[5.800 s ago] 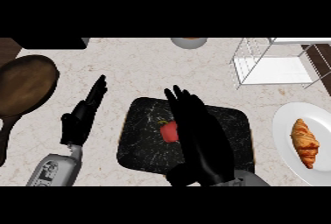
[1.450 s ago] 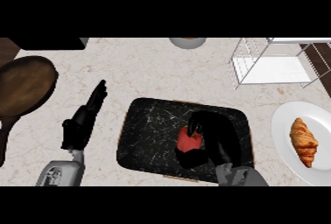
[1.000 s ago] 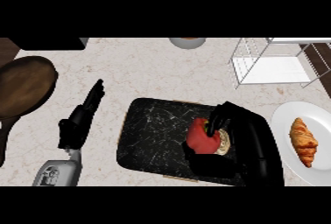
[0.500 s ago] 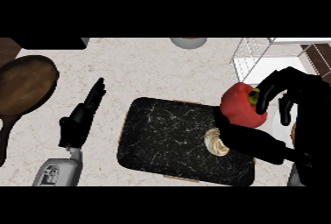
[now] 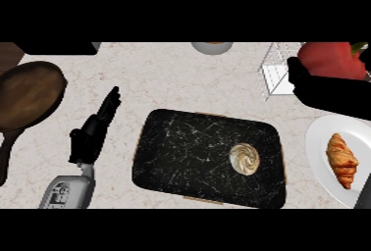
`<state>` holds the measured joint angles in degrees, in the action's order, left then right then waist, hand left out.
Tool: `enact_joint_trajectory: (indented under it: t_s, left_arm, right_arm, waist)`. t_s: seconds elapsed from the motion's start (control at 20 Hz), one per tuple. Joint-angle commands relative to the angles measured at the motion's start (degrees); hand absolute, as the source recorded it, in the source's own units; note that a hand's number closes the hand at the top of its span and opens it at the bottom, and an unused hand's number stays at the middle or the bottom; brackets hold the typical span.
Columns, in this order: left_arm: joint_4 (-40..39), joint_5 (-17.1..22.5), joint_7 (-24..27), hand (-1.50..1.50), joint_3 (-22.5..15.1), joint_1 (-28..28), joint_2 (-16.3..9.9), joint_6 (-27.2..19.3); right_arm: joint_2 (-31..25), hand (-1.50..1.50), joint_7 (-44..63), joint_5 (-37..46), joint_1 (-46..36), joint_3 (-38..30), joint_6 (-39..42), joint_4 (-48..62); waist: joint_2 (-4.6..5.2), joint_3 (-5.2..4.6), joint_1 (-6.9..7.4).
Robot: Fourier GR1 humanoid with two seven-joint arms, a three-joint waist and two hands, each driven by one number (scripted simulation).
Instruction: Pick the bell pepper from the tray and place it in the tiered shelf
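Note:
My right hand is raised at the upper right, its fingers curled round the red bell pepper. Pepper and hand hang in front of the white wire tiered shelf and hide most of it. Below lies the black marble tray, holding only a small cream swirl pastry. My left hand rests open on the counter, left of the tray, with its fingers straight and pointing away.
A brown wooden pan sits at the far left. A white plate with a croissant lies at the right edge. A grey bowl shows at the top edge.
My right hand closed on the pepper in the tray, lifted it and carried it up and right to the shelf. The left hand stayed still.

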<state>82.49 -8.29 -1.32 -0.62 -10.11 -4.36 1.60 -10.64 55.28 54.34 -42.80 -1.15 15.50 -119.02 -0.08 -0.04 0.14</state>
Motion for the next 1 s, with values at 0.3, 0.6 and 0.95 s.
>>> enact_joint_trajectory:
  t_s: [0.3,0.6,0.95]
  left_arm:
    - [-1.6,0.3,2.2,0.00,1.1,-0.1,-0.6,0.7]
    - [-3.0,-2.1,-1.0,0.00,-0.5,-3.6,1.9,-2.0]
    - [0.2,-1.5,-3.6,0.00,-0.2,-3.8,1.4,-1.3]
  right_arm:
    - [-8.2,1.50,-6.6,-1.4,-6.6,-10.2,-3.4,13.0]
    - [-11.7,1.50,-11.0,-0.6,-11.9,-10.2,-6.1,22.5]
    - [-12.2,1.50,-16.4,3.0,-9.4,-8.3,-12.7,27.2]
  waist:
    - [0.14,0.02,-0.02]
    - [0.20,0.01,0.15]
    - [0.12,0.03,0.09]
